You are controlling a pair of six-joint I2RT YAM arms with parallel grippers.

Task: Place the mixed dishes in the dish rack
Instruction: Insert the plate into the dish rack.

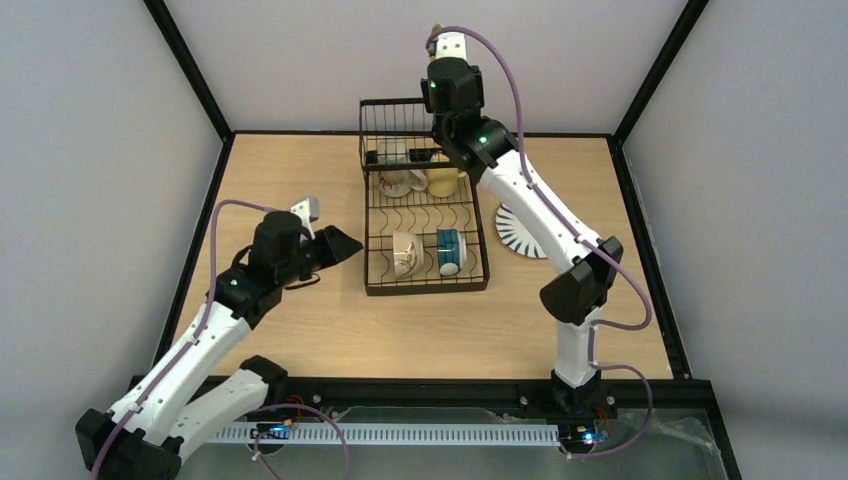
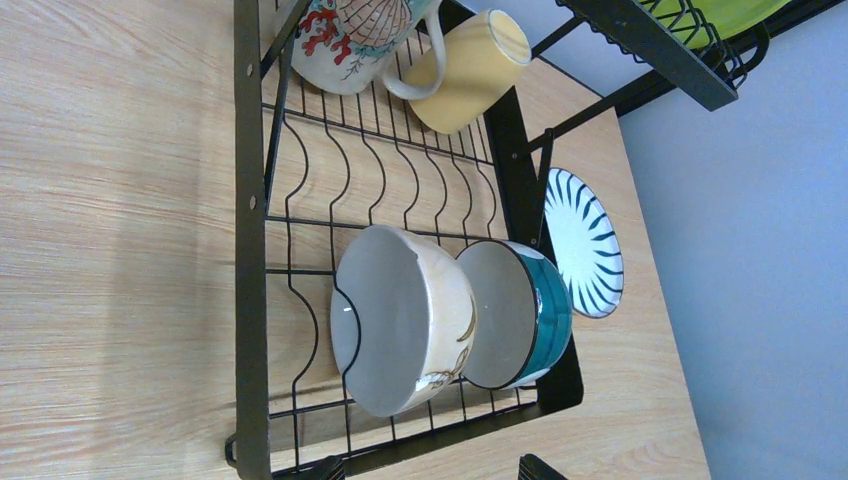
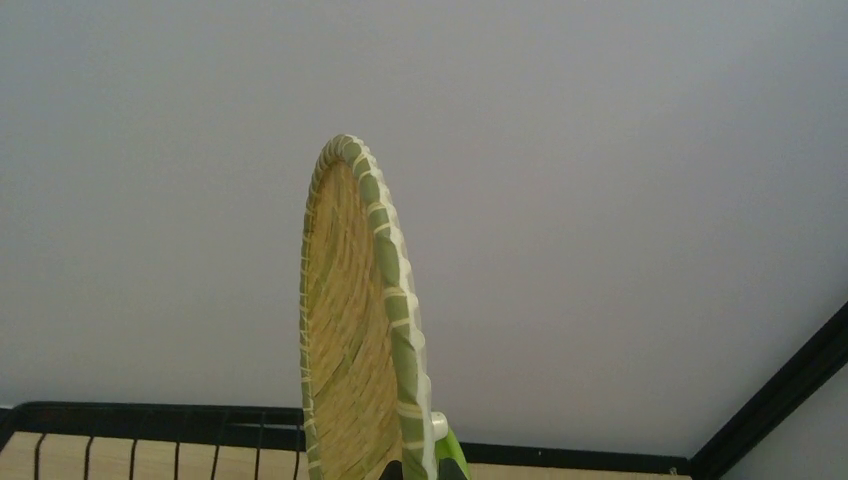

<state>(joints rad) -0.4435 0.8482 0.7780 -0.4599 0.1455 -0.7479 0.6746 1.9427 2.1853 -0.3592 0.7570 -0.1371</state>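
the dish rack [image 1: 425, 205] sits mid-table [image 1: 300, 330]. a cream bowl [image 1: 405, 252] and a blue bowl [image 1: 450, 250] lie on their sides, side by side, at its near end. a printed white mug [image 1: 398, 180] and a pale yellow mug [image 1: 442, 180] lie further back, before the raised basket holding a lime green plate [image 2: 720, 15]. a striped plate [image 1: 525, 232] lies flat just right of the rack. the left gripper [image 1: 335, 245] hovers left of the rack, fingers spread, holding nothing. the right gripper [image 3: 415, 472] is over the basket, a tan woven plate [image 3: 350, 330] on edge before it; i cannot tell whether its fingers pinch it.
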